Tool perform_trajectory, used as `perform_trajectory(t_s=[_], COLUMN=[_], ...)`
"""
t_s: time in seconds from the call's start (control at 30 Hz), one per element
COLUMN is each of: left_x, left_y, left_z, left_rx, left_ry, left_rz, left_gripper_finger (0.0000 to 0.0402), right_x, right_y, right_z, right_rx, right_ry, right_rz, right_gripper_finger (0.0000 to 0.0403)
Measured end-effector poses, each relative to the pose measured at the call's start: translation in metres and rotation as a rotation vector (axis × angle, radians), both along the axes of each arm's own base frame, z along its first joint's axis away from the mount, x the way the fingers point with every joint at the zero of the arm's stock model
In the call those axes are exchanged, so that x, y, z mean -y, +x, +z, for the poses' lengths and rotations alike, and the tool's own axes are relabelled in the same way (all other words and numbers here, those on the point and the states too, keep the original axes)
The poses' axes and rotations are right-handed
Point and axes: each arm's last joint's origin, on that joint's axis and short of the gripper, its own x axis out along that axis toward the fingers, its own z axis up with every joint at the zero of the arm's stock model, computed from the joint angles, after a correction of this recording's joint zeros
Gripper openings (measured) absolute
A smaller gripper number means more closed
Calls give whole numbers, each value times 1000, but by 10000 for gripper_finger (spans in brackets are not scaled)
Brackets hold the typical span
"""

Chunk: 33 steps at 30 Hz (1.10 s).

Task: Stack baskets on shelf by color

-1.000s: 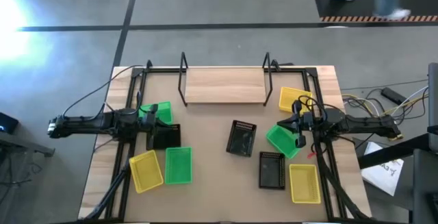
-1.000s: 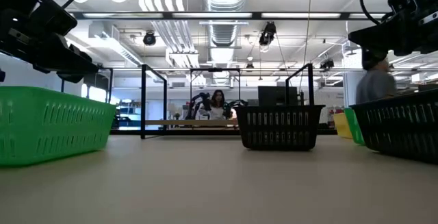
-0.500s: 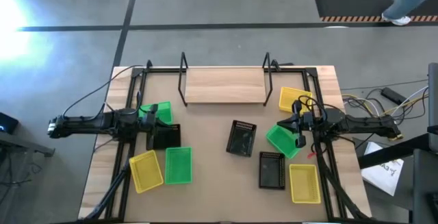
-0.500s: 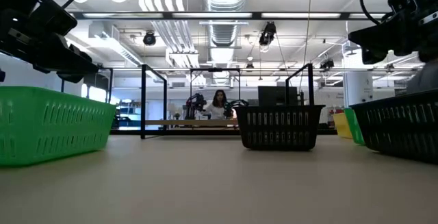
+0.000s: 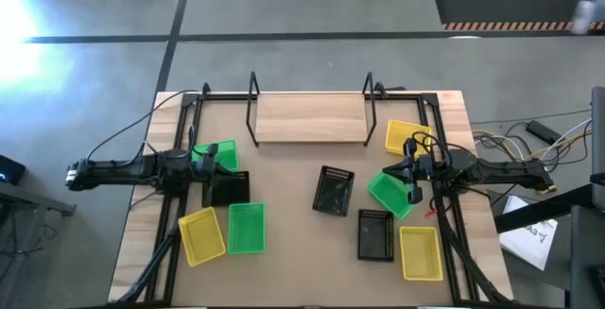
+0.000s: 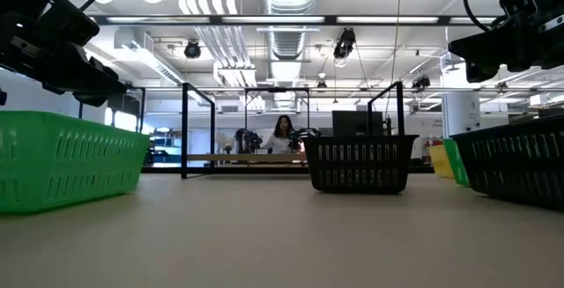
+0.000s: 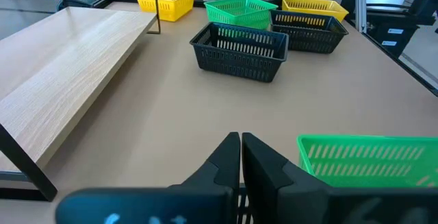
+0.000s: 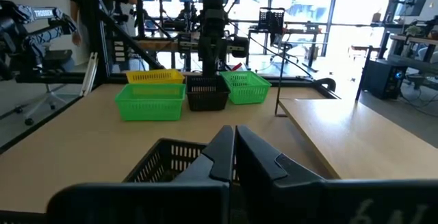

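Observation:
The light wooden shelf [image 5: 310,118] stands at the far middle of the table, bare. Nine baskets rest bottom-down on the tabletop. At the left are a green one [image 5: 221,152], a black one [image 5: 230,190], a yellow one [image 5: 201,235] and a green one [image 5: 247,228]. A black one [image 5: 333,191] is in the middle. At the right are a green one [image 5: 388,194], a yellow one [image 5: 405,137], a black one [image 5: 375,234] and a yellow one [image 5: 420,253]. My left gripper [image 7: 241,145] is shut and empty, held above the left green and black baskets [image 5: 210,163]. My right gripper [image 8: 233,142] is shut and empty above the right green basket [image 5: 397,172].
Black wire uprights [image 5: 253,111] [image 5: 369,111] stand at both ends of the shelf. Black frame rails [image 5: 180,186] [image 5: 444,205] run along the table's left and right sides. Cables and papers [image 5: 529,233] lie off the right edge. Bare tabletop lies between the shelf and the middle black basket.

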Motion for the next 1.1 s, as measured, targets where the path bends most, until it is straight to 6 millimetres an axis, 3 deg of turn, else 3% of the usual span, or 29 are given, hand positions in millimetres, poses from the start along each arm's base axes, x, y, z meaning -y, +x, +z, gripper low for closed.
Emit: perform_trajectory(t_s=[0.13, 0.57, 0.73, 0.87, 0.97, 1.1], left_x=[0, 0, 0, 0, 0, 0], left_y=[0, 0, 0, 0, 0, 0], left_z=[0, 0, 0, 0, 0, 0], left_rx=[0, 0, 0, 0, 0, 0], left_ry=[0, 0, 0, 0, 0, 0], left_rz=[0, 0, 0, 0, 0, 0], left_gripper_finger=[0, 0, 0, 0, 0, 0], right_x=[0, 1, 7, 12, 11, 10], right_y=[0, -13, -7, 12, 53, 89], right_z=[2, 56, 88, 110, 116, 135], right_rx=[26, 565, 506, 398, 245, 168], right_ry=[-32, 372, 607, 750, 748, 723], right_rz=[-6, 85, -125, -344, -402, -372], right_gripper_finger=[9, 9, 9, 9, 9, 9])
